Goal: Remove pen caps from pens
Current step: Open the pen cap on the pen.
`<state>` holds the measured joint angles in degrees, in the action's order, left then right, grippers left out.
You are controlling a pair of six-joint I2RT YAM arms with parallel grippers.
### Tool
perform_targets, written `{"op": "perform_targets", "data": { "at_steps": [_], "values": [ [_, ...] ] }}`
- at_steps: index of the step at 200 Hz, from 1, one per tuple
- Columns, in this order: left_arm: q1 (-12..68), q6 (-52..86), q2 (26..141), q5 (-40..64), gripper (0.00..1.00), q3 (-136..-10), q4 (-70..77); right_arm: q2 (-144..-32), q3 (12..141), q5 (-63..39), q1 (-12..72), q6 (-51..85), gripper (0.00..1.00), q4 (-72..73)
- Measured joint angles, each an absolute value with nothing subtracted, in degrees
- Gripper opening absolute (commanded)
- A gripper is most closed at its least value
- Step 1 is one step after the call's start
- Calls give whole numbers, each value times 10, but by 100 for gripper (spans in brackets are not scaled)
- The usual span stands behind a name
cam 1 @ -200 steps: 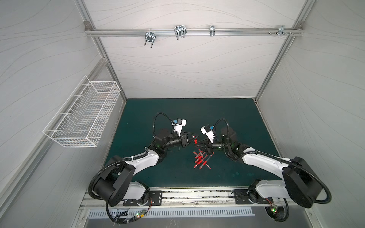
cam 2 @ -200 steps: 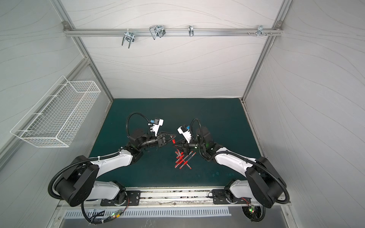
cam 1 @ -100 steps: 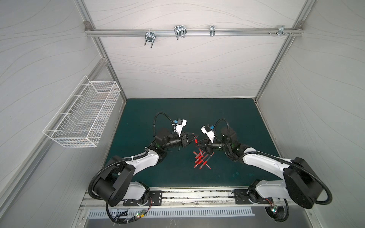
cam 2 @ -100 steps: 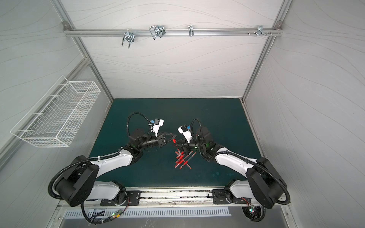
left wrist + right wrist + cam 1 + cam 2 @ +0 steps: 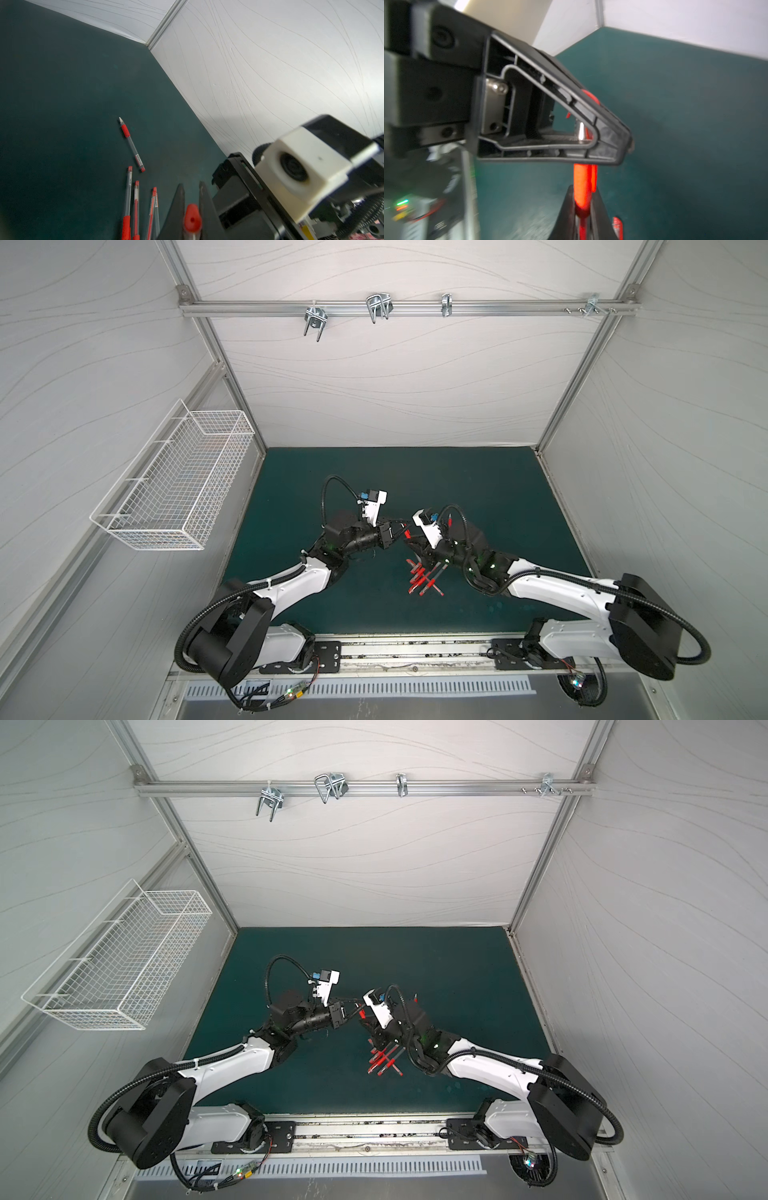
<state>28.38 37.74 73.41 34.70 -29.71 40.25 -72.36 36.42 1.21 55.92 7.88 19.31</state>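
1. The jaws of both grippers stand almost closed, each pinching something thin. The left gripper (image 5: 190, 188) clamps the pen cap (image 5: 192, 218), whose rounded red end with a small hole shows between its fingers. The right gripper (image 5: 582, 188) clamps the held pen (image 5: 580, 206) on a red stretch of its body.
2. The two grippers meet tip to tip above the green mat (image 5: 457, 489), so the held pen hangs in the air between them. It is clear of the pile of pens (image 5: 422, 578), which lies on the mat close by the right gripper in both top views.
3. One uncapped pen (image 5: 131, 144) lies alone on the mat with its pale tip bare, a little apart from the pile.
4. I cannot tell whether the cap sits fully on. The left gripper's own frame hides the joint, and a bright point behind it may be the tip or a glint.
5. I judge the pen to be light, stiff and slick, with a round barrel that would twist or slide in a loose pinch. The red band looks like the surest hold. The cap wants gripping across its body, not by its thin clip, which could bend or snap.
6. The cap probably lets go with a snap, so a straight pull along the barrel suits it. A crooked pull could bend the tip or flick the pen out.
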Motion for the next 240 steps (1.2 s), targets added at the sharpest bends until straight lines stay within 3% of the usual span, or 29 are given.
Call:
{"op": "perform_targets", "data": {
  "at_steps": [17, 37, 102, 139, 165, 219, 240],
  "values": [
    [284, 378, 729, 340, 0, -297, 398, -725, 372, 67, 577, 70, 0, 184],
    [283, 381, 728, 337, 0, -296, 397, -727, 373, 59, 570, 71, 0, 183],
    [281, 394, 735, 330, 0, -294, 405, -794, 373, -331, 411, 145, 0, 260],
    [281, 399, 737, 333, 0, -294, 406, -815, 373, -398, 390, 175, 0, 286],
    [280, 403, 737, 333, 0, -293, 406, -786, 373, -313, 422, 149, 0, 248],
    [270, 408, 737, 336, 0, -288, 404, -748, 384, 50, 565, 80, 0, 180],
    [270, 408, 737, 337, 0, -287, 405, -747, 384, 103, 586, 70, 0, 176]
  ]
}}
